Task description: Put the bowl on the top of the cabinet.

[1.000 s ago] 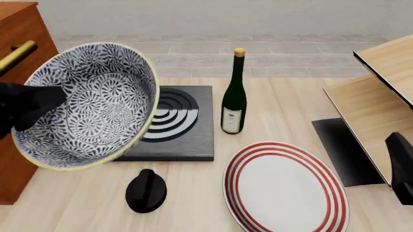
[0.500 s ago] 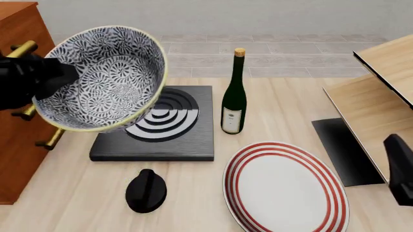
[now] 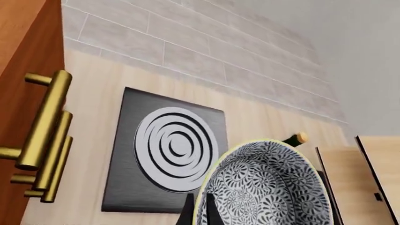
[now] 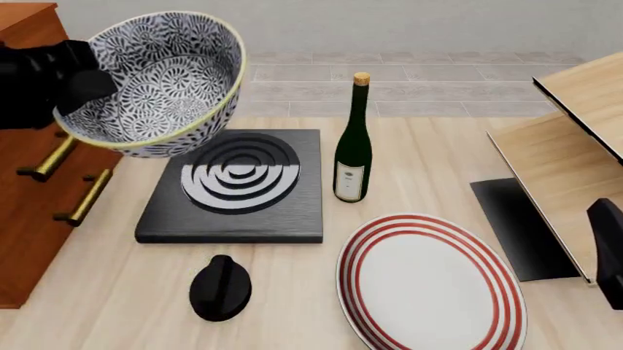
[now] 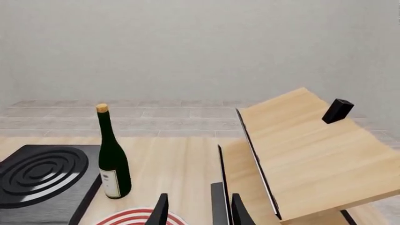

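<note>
The bowl (image 4: 160,80), white with a dense dark floral pattern and a pale rim, hangs tilted in the air above the left of the table. It is beside the upper front of the reddish-brown cabinet (image 4: 29,189). My left gripper (image 4: 83,87) is shut on the bowl's left rim. In the left wrist view the bowl (image 3: 269,187) fills the lower part, with the cabinet's brass handles (image 3: 44,126) to one side. The cabinet's top is mostly out of frame. My right gripper (image 5: 198,213) is open and empty, low at the table's right edge.
A black hob (image 4: 238,186) with white rings lies under the bowl. A dark green bottle (image 4: 352,146) stands right of the hob. Nearer the front are a red-ringed plate (image 4: 428,281) and a small black knob-like object (image 4: 220,286). A pale-wood shelf unit (image 4: 565,138) fills the right.
The left gripper has lifted the bowl higher and farther back along the cabinet front. The bowl's opening now faces more upward. The right arm has barely moved.
</note>
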Robot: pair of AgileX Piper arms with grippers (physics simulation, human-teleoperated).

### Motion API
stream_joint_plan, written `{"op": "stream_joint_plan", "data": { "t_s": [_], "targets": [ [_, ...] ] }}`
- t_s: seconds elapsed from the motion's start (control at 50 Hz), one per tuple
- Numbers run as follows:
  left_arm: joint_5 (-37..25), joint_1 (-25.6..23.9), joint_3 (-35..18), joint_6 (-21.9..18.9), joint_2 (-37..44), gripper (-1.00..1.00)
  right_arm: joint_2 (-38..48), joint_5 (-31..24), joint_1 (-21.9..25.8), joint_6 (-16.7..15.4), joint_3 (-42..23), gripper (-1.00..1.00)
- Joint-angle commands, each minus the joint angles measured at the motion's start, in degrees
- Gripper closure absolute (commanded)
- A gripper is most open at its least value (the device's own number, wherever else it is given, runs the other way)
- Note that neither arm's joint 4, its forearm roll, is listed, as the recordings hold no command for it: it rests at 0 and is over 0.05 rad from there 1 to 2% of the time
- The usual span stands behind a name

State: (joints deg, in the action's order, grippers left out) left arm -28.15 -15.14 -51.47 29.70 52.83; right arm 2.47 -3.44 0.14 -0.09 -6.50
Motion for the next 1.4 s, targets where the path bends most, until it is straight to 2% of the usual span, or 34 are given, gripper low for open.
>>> {"op": "stream_joint_plan", "data": {
  "t_s": [0.02, 0.16, 0.18, 0.22, 0.3, 0.34, 0.38, 0.56, 0.82, 1.14, 1.4],
  "targets": [
    [-1.8, 0.7, -3.6, 0.1, 3.3, 1.0, 0.1, -0.4, 0.0, -0.1, -0.5, -1.0],
    [-3.2, 1.7, -6.3, -3.3, 6.2, 1.0, 0.5, 1.0, -0.1, -0.2, 0.4, -1.0],
    [-3.7, 0.6, -7.2, -3.7, 7.8, 1.0, 0.5, 1.2, -0.2, -0.1, 0.7, -1.0],
    [-4.2, 1.8, -8.2, -4.5, 8.3, 1.0, 0.7, 1.8, -0.2, -0.1, 1.0, -1.0],
    [-4.7, -2.2, -9.8, -3.5, 12.0, 1.0, 1.1, 3.1, -0.2, -0.1, 1.9, -1.0],
    [-5.3, 1.6, -10.7, -6.4, 11.7, 1.0, 0.7, 3.0, -0.2, 0.0, 2.2, -1.0],
    [-5.2, -0.4, -11.0, -5.7, 13.7, 1.0, 0.8, 3.2, -0.2, 0.1, 2.4, -1.0],
    [-6.0, 1.2, -13.8, -6.3, 17.4, 1.0, 2.6, 8.2, -0.3, 0.3, 5.6, -1.0],
    [-8.2, 3.0, -18.8, -5.8, 21.1, 1.0, 0.5, 4.7, -0.4, 0.5, 4.0, -1.0],
    [-8.9, 5.6, -21.4, -5.1, 24.0, 1.0, 1.3, 5.4, -0.2, 0.4, 3.9, -1.0],
    [-11.7, 9.1, -26.5, -5.0, 25.2, 1.0, 1.9, 5.8, -0.3, 0.5, 3.7, -1.0]
  ]
}}
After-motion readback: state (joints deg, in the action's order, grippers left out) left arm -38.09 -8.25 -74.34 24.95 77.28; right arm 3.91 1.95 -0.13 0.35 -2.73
